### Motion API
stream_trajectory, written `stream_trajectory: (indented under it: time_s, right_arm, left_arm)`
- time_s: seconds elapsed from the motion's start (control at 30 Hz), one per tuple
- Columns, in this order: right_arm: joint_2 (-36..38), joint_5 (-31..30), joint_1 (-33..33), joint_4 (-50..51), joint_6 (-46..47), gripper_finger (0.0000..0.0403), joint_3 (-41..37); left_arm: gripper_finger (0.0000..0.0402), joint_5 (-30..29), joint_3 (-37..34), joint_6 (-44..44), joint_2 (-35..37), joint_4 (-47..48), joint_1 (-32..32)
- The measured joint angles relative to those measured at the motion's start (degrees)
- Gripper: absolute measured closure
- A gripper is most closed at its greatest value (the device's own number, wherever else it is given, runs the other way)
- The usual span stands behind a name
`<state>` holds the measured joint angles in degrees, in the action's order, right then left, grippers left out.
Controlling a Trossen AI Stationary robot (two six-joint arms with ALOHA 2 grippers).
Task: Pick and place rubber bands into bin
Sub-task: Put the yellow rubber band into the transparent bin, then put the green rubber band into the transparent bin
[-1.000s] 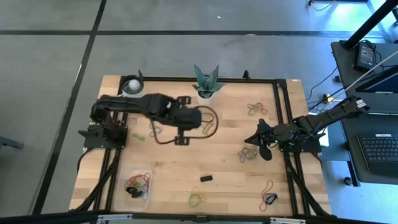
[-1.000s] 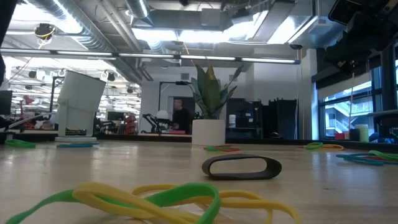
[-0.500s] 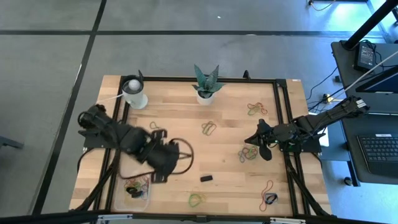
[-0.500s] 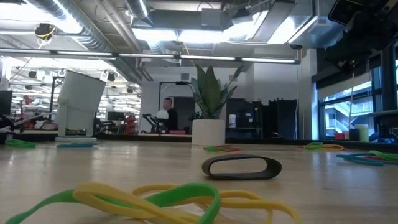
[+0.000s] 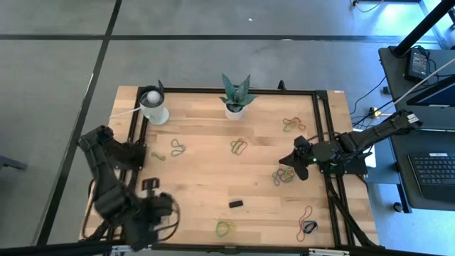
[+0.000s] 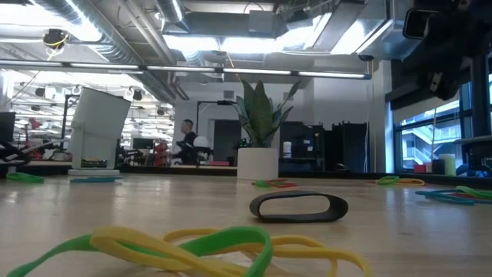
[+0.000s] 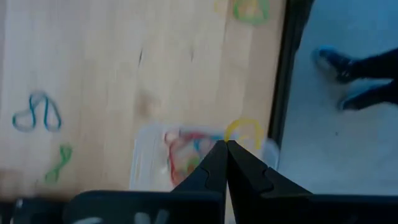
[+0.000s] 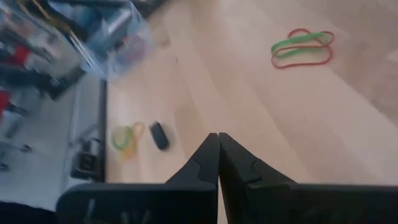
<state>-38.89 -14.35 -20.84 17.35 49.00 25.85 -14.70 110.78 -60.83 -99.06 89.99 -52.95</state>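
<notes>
The left pincer (image 7: 225, 144) is held closed above the bin (image 7: 149, 158), a yellow band (image 7: 244, 127) apparently pinched; a release near the rim could drop it onto the worktop (image 5: 213, 171). The right pincer (image 8: 218, 136) is closed, empty.

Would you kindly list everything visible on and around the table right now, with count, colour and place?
Rubber bands: many, green, red, orange, yellow and dark, scattered in small clusters over the table; some inside the bin.
Bin: one, clear, at the table's front left corner, under the left arm.
Black hollow band: one, front centre of the table.
White cup: one, back left corner.
Potted plant: one, green in a white pot, back centre.
Table: one, light wood with a black frame.
Laptop: one, dark, on a side desk to the right.
Left gripper: shut, above the bin.
Right gripper: shut, near the right edge.
</notes>
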Motion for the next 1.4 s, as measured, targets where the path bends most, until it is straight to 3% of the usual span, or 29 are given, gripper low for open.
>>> stream_trajectory:
  time_s: [0.37,0.57,0.77,1.03,1.23,1.4]
  right_arm:
    - [-0.5,-0.2,0.0,-9.5,2.6,0.0399,0.0]
    - [-2.6,-0.2,0.0,-11.3,6.0,0.0398,0.0]
    - [-5.9,-0.2,0.0,-12.0,6.3,0.0398,0.0]
    - [-10.5,-0.1,0.0,-12.0,3.3,0.0398,0.0]
    - [-11.5,-0.1,0.0,-12.0,3.1,0.0399,0.0]
    - [-11.5,-0.1,0.0,-12.0,3.1,0.0398,0.0]
  left_arm:
    - [0.0400,2.5,-25.3,-18.3,9.6,-2.1,-11.5]
    - [0.0400,1.0,-39.3,-21.2,13.8,-15.5,-13.9]
    - [0.0400,5.2,-49.8,-21.8,14.3,-28.3,-12.9]
    - [0.0389,8.1,-53.4,-30.6,14.3,-29.7,-9.0]
    - [0.0321,17.2,-53.4,-32.1,14.3,-31.2,-5.5]
    - [0.0271,21.1,-50.9,-34.7,15.8,-31.3,-1.2]
